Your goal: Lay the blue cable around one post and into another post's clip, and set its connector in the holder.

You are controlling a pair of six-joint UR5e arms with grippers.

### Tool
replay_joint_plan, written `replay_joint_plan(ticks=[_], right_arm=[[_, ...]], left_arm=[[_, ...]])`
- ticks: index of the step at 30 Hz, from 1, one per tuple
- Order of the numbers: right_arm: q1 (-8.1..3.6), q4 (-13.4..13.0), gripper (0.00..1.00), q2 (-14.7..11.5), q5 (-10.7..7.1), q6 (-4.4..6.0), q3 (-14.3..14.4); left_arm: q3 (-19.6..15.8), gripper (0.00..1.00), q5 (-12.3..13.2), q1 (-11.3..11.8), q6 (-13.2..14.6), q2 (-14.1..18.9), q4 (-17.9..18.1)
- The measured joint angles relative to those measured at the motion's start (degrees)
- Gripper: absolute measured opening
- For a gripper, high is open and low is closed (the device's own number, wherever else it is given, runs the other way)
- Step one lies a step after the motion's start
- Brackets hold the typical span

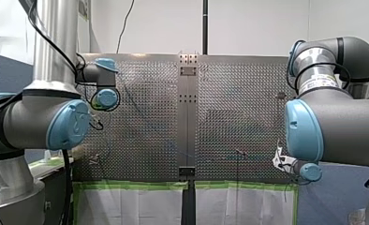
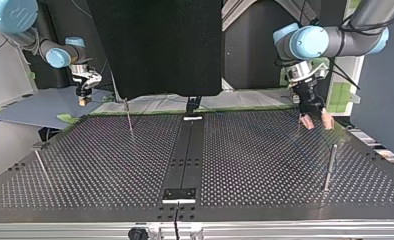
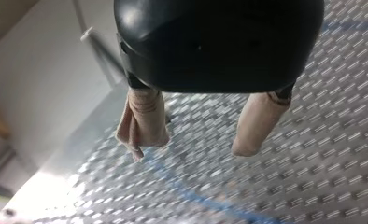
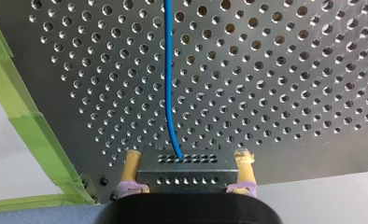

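Since the cable has to be led by its end, my right gripper point(image 2: 83, 100), at the top view's left, is clamped on the small grey perforated metal connector block point(image 4: 184, 168). Its yellow pads press the block's two sides. The thin blue cable point(image 4: 169, 84) runs out of the block and away over the dark perforated metal table point(image 2: 265, 165); it rounds no post that I can see.

Just right of that gripper stands a thin upright metal rod post point(image 2: 129, 116), which I judge the nearest one to lay the cable around. In the middle, the plain black centre strip point(image 2: 187, 150) carries a small rectangular black plate point(image 2: 180, 194). It may be the holder, but I cannot tell.

Further right a thicker grey upright post point(image 2: 329, 167) rises from the table; any clip on it is too small to see.

At the far right my left gripper point(image 2: 315, 121) hovers over the table, its beige-wrapped fingers point(image 3: 142, 121) wide apart and empty. A blurred stretch of cable lies beneath them, so it is probably placed to guide that run.
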Motion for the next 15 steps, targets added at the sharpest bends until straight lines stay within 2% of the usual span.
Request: replay_joint_plan(ticks=[5,12,15], right_arm=[[0.13,-0.02,0.02,0.04,0.00,0.01,0.00],[0.24,-0.04,0.02,0.05,0.00,0.03,0.00],[0.25,-0.06,0.02,0.05,0.00,0.04,0.00]], left_arm=[[2.68,1.00,0.08,2.67,-1.31,-0.07,-0.84],[5.37,1.00,3.65,6.66,-5.14,-0.11,-0.95],[5.55,1.00,5.10,7.35,-6.60,-0.12,-0.31]])
